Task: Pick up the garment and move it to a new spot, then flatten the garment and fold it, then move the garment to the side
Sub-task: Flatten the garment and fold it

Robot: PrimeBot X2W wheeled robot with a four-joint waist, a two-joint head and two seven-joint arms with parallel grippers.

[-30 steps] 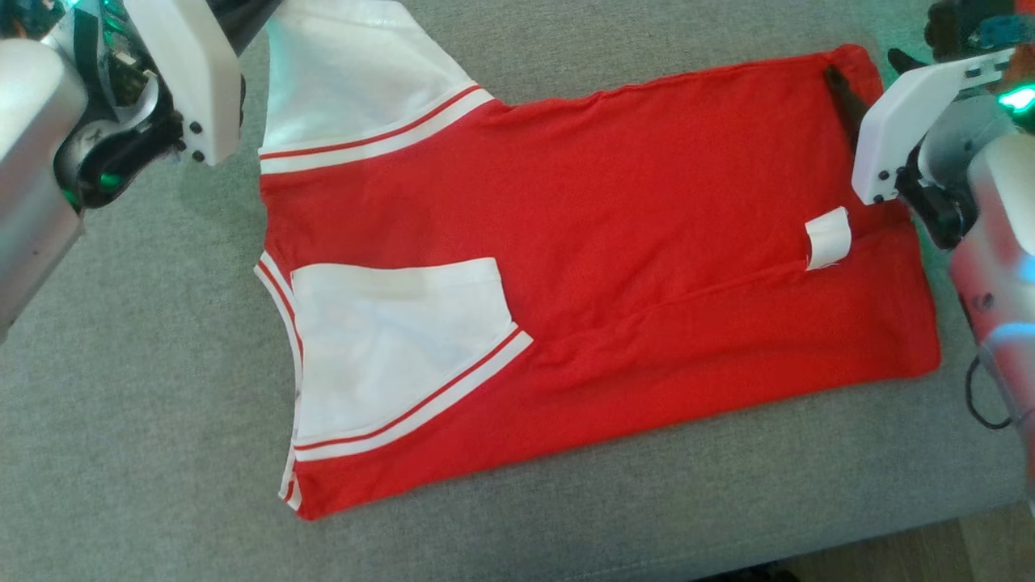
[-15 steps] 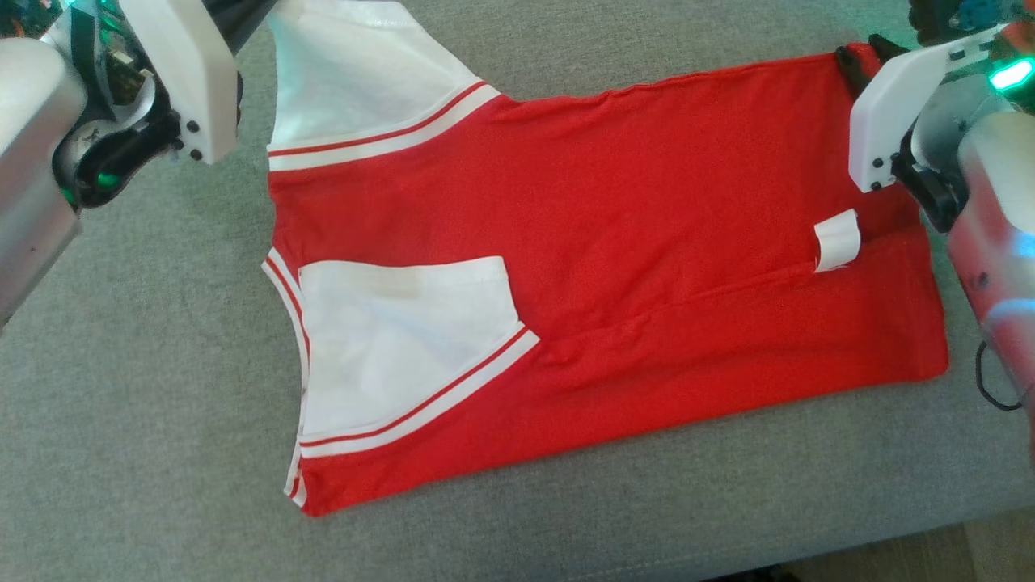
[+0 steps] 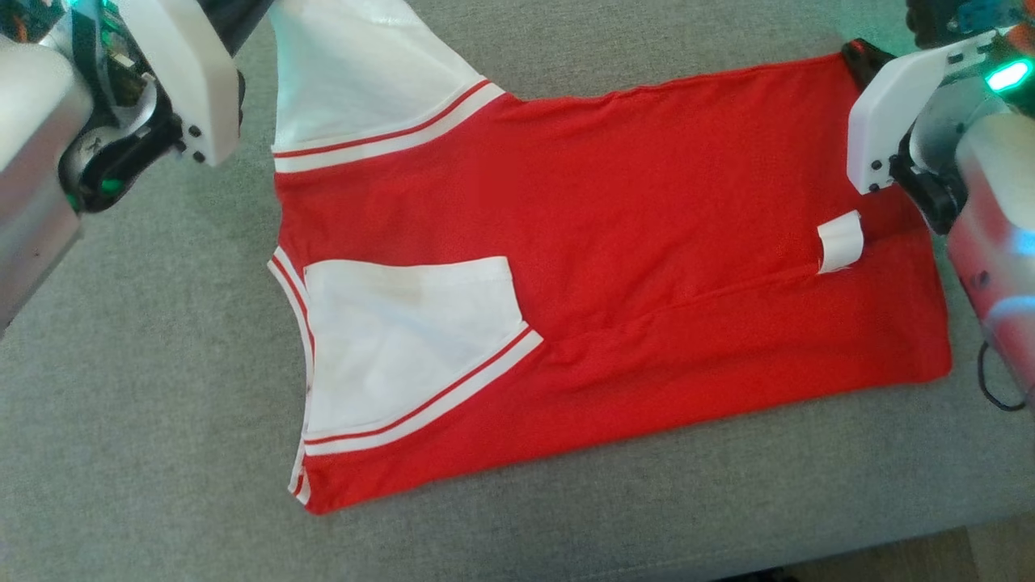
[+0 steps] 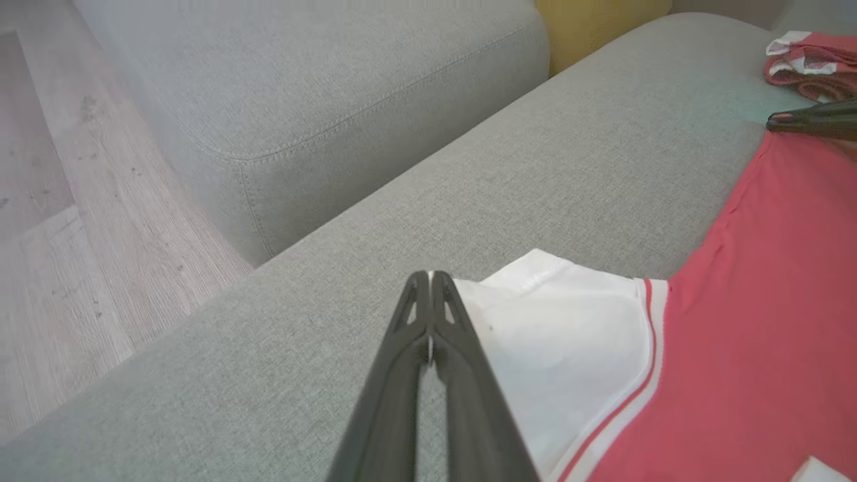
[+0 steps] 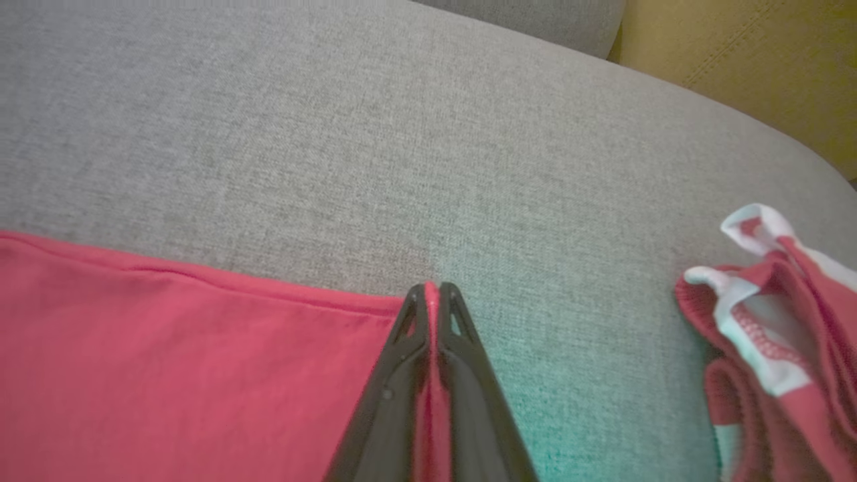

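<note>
The garment [image 3: 631, 242], a red shirt with white sleeves and red-striped white trim where they join the body, lies spread on the grey sofa cushion [image 3: 162, 404], its lower edge folded over. My left gripper [image 4: 430, 274] is shut at the corner of the far white sleeve [image 4: 562, 335], and a sliver of white shows between its fingers. My right gripper [image 5: 433, 286] is shut on the far hem corner, red cloth pinched between its fingers [image 5: 469, 402]. In the head view that gripper's dark tip [image 3: 857, 52] sits at the garment's top right corner. A white label [image 3: 839, 241] sticks up near the hem.
A crumpled red-and-white cloth [image 5: 776, 314] lies on the cushion just right of my right gripper. A second grey cushion [image 4: 301, 80] and a yellow one [image 5: 750, 67] stand behind. Wooden floor [image 4: 67, 234] lies beyond the cushion's edge, and the front edge [image 3: 930, 533] runs at lower right.
My right gripper went from open to shut on the far hem corner, moving a little farther up the head view. The left gripper stayed shut on the sleeve.
</note>
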